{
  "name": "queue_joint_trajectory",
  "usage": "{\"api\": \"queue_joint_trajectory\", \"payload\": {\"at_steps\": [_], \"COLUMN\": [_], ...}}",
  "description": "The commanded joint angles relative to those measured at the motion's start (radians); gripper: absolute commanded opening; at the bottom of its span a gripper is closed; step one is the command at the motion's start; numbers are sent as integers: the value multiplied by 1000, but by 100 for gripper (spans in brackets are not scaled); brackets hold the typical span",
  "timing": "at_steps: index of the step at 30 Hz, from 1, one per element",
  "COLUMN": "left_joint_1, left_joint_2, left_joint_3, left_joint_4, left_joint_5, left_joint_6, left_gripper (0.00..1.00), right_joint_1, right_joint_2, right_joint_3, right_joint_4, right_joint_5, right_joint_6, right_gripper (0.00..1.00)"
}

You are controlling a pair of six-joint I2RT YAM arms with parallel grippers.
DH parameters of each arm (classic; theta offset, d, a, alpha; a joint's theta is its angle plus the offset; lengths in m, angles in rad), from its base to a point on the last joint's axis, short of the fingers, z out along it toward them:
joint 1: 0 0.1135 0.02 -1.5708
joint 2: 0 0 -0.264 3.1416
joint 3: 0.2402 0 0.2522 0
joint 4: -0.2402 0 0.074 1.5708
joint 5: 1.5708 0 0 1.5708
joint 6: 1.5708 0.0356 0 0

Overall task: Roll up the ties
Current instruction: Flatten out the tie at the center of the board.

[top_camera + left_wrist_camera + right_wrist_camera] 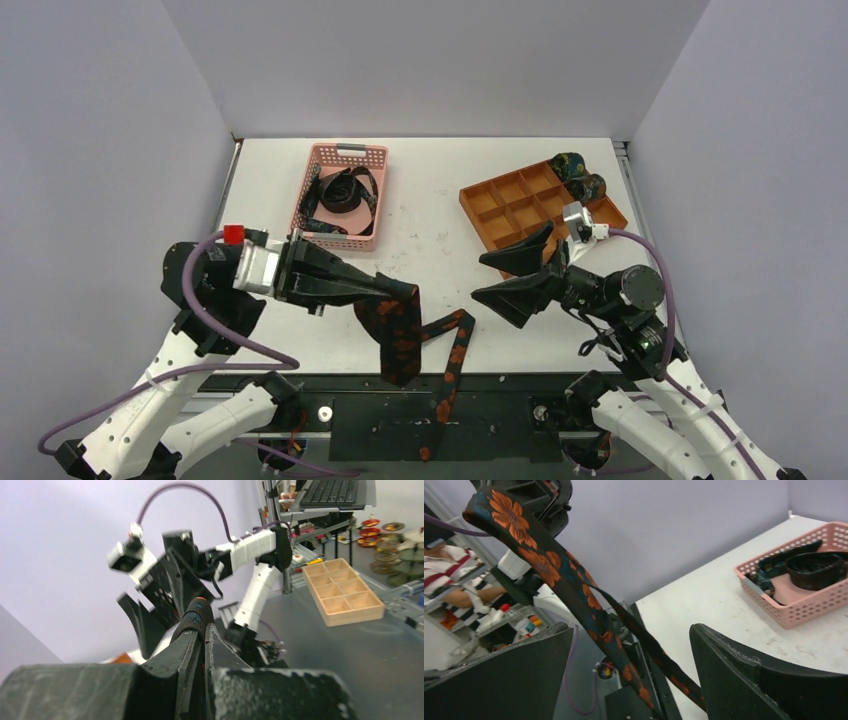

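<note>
A dark tie with orange flower motifs hangs from my left gripper, which is shut on its fold above the table's front. Its narrow end trails over the front edge. In the left wrist view the shut gripper pinches the tie's fold. My right gripper is open and empty, just right of the tie. In the right wrist view the tie hangs ahead of the open gripper. More dark ties lie coiled in the pink basket. Two rolled ties sit in the orange tray's far right corner.
The pink mesh basket stands at the back left, and also shows in the right wrist view. The orange compartment tray stands at the back right, close behind my right gripper. Grey walls enclose the table on three sides.
</note>
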Motion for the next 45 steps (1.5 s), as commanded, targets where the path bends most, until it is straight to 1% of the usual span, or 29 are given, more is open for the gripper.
{"api": "queue_joint_trajectory", "payload": {"at_steps": [1,3,5,6,7,8,9,11,15,18,20,21,26,31,33,34,36,37,40,45], "left_joint_1": [10,10,13,13,13,14,16,17,16,20,34,46,81,91,91,87,71,62,36,-16], "left_joint_2": [64,107,142,157,170,183,194,221,278,299,317,331,422,477,486,487,480,470,428,384], "left_joint_3": [126,177,233,260,281,294,298,297,287,263,256,259,295,337,342,332,297,279,228,202], "left_joint_4": [66,116,84,42,11,3,12,64,190,204,196,202,273,322,373,421,527,555,530,385], "left_joint_5": [-4,10,2,-30,-68,-105,-138,-174,-140,-198,-234,-229,-152,-133,-101,-73,-20,-2,25,55], "left_joint_6": [83,95,180,251,314,365,402,419,399,486,538,544,522,497,447,382,294,266,279,385], "left_gripper": [0,0,0,0,0,0,0,0,0,0,0,0,0,0,0,0,0,0,0,0], "right_joint_1": [5,8,8,8,8,9,8,9,20,53,64,69,78,50,32,23,-3,-19,-42,-41], "right_joint_2": [35,53,77,94,115,138,158,199,251,290,289,285,275,282,290,302,340,365,435,494], "right_joint_3": [-34,-102,-161,-184,-217,-240,-258,-279,-271,-251,-240,-237,-231,-181,-161,-165,-186,-201,-210,-159], "right_joint_4": [292,476,629,697,802,886,952,1027,1067,1102,1075,1054,1012,988,938,930,974,1011,1087,1093], "right_joint_5": [-98,-86,-32,-3,33,59,84,132,201,227,235,242,261,254,261,276,297,308,317,322], "right_joint_6": [202,359,506,582,662,739,807,903,1002,1047,1048,1043,1042,1040,1022,1026,1076,1110,1186,1199], "right_gripper": [90,90,90,90,90,90,90,90,90,90,90,90,90,90,90,90,90,90,90,90]}}
